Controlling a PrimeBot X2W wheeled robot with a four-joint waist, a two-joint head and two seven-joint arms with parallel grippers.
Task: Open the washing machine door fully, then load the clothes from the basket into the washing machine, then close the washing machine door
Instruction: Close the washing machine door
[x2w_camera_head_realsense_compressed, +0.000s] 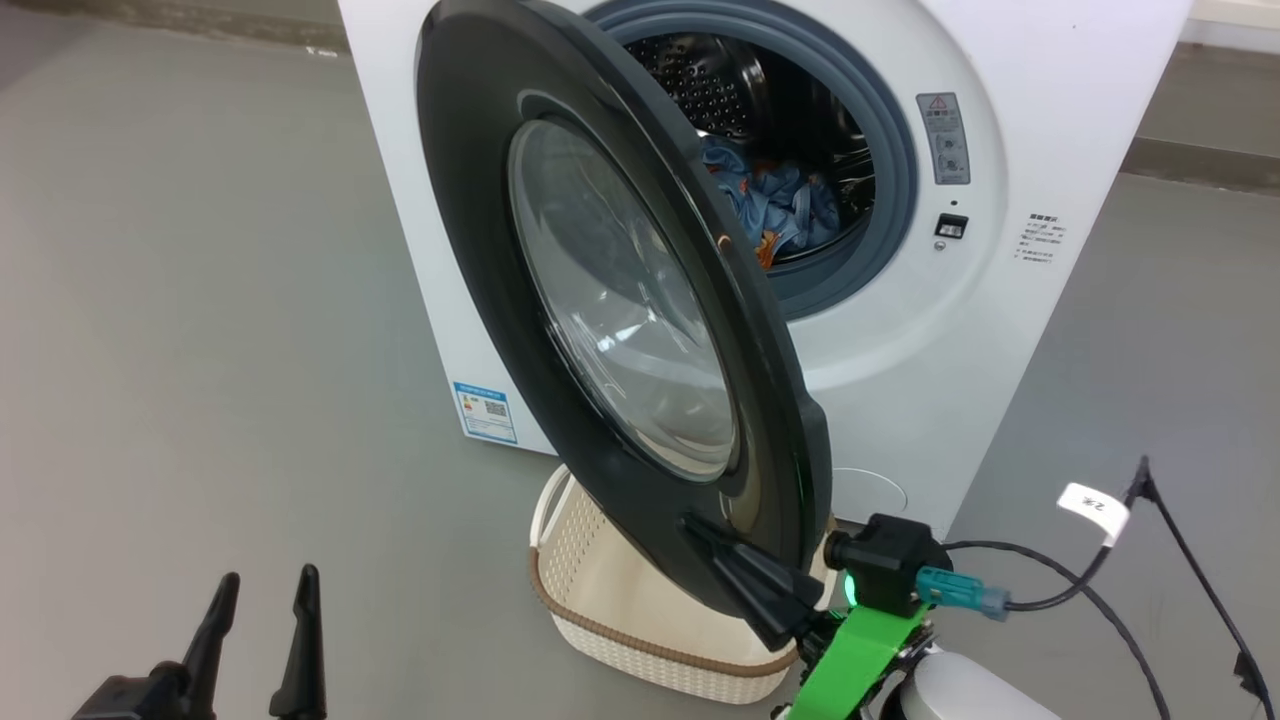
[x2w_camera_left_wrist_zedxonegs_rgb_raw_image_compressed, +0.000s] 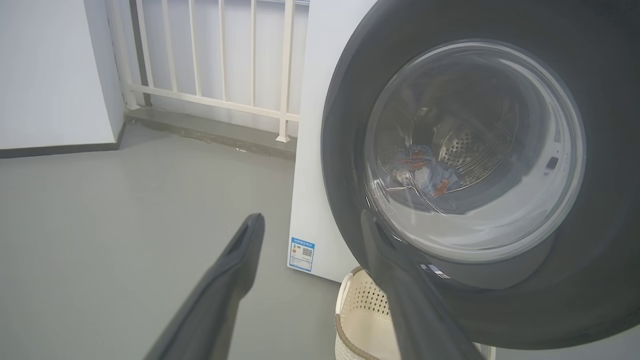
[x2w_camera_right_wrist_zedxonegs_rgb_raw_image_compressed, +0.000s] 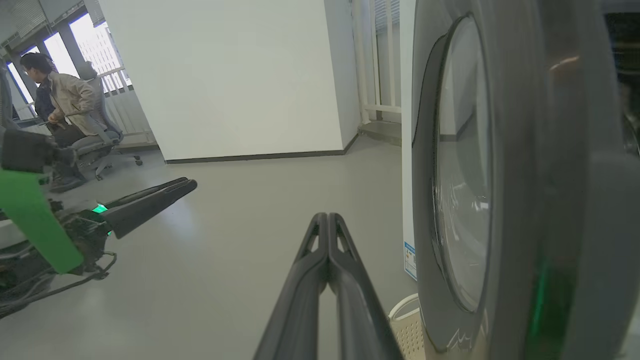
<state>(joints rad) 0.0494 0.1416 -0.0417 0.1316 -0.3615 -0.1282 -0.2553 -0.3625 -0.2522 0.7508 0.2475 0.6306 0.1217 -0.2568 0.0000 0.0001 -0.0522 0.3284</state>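
The white washing machine stands with its round black door swung partway out toward me. Light blue clothes lie inside the steel drum and also show through the door glass. The cream basket sits on the floor under the door, and the part of its inside that shows holds nothing. My right gripper is shut, its paired fingers lying by the outer face of the door's lower rim. My left gripper hangs open at the lower left, apart from the door.
Black cables with a white tag trail over the floor at the right. A white railing and a white wall stand behind the machine's left side. A person sits on an office chair far off. Grey floor lies to the left.
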